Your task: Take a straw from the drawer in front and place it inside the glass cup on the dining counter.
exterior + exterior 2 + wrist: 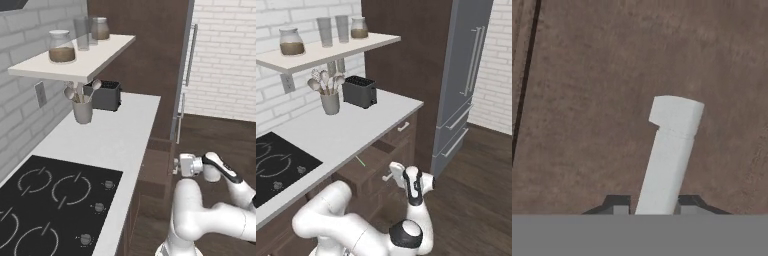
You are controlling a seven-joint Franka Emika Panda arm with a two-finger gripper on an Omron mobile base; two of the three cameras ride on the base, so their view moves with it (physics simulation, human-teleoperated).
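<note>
Hand (pixel 654 210): closed on the drawer (pixel 368 172) handle (pixel 669 150), so it can be pulled.
Straw (pixel 360 161): seen inside the drawer.

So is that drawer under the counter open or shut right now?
Partly open. The drawer juts out from the cabinet front, the green straw shows inside, and the pincer is shut on its handle.
</note>
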